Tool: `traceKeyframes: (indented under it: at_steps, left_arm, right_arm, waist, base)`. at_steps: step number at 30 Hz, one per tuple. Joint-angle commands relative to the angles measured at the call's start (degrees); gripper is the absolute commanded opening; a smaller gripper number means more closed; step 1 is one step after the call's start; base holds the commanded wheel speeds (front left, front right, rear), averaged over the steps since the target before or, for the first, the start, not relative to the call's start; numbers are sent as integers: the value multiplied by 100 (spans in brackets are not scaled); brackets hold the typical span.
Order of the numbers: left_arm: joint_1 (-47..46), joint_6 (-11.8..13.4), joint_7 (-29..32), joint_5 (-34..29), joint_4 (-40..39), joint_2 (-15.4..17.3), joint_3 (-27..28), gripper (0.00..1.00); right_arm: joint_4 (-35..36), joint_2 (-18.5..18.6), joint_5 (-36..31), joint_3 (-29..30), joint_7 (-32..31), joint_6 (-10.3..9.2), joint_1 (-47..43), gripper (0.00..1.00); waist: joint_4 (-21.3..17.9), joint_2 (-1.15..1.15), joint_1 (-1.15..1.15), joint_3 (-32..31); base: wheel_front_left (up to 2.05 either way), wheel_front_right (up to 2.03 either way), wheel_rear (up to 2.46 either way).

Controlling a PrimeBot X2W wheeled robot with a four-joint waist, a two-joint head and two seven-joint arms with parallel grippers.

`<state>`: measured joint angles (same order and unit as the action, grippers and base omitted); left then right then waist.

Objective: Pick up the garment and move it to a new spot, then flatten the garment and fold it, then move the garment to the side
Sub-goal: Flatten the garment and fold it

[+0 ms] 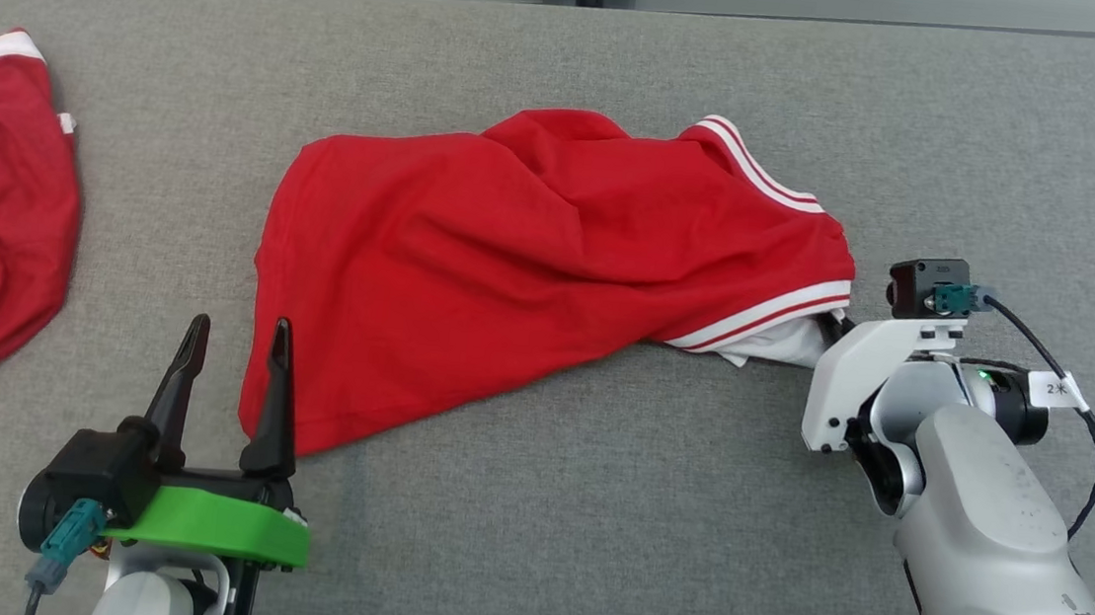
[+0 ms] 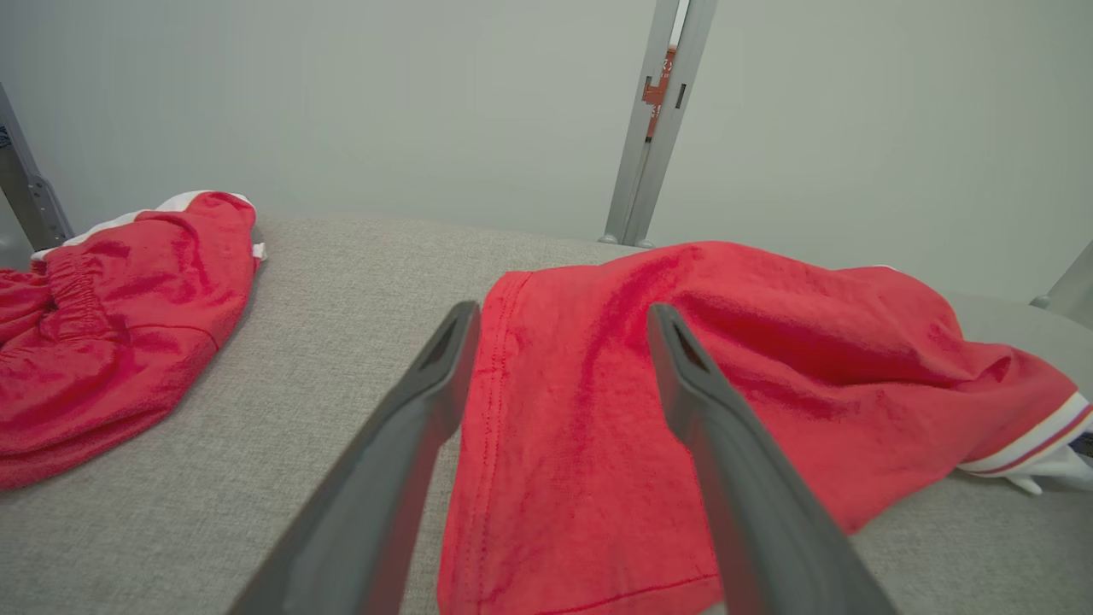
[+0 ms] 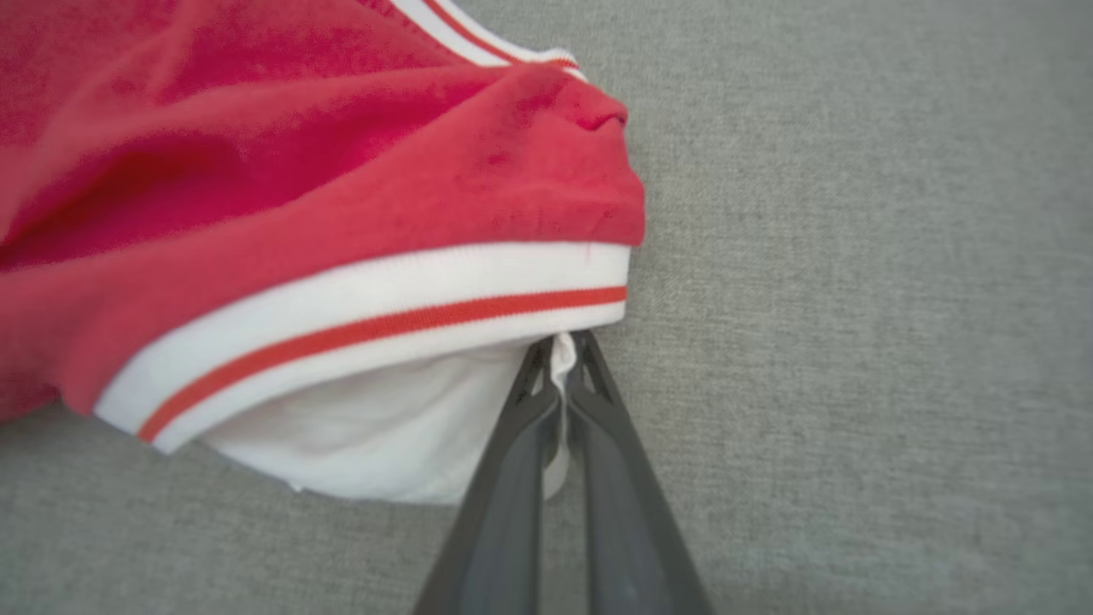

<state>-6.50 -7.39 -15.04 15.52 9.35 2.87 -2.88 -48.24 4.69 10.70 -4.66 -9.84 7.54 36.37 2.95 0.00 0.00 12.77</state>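
Right claw (image 3: 561, 346) on garment (image 1: 533, 247), grey fabric surface (image 1: 587, 539)

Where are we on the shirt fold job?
Done: nothing finished. The red shirt lies crumpled on the grey padded surface.
In hand: the pickup grasp. The right hand is shut on the white fabric under the striped cuff. The left hand is open by the hem, holding nothing.
Left: lift and move, flatten, fold, set aside.
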Motion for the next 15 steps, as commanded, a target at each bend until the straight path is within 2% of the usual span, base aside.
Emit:
traceKeyframes:
  at_steps: [1,7,15]
  left_arm:
    - [33,-10,-20,48,-8,6,30,100]
    - [189,-10,-20,43,-12,7,181,100]
    - [329,-10,-20,33,-73,9,264,100]
  right_arm:
    - [191,68,108,-31,150,-9,-123,0]
    - [1495,202,355,75,422,-9,-690,0]
    - [3687,-35,406,809,-122,-9,-2271,0]
  waist:
    - [-110,0,0,-79]
    - [-378,0,0,-276]
    - [-627,0,0,-399]
  base:
    - [0,0,0]
    - [0,0,0]
    - [0,0,0]
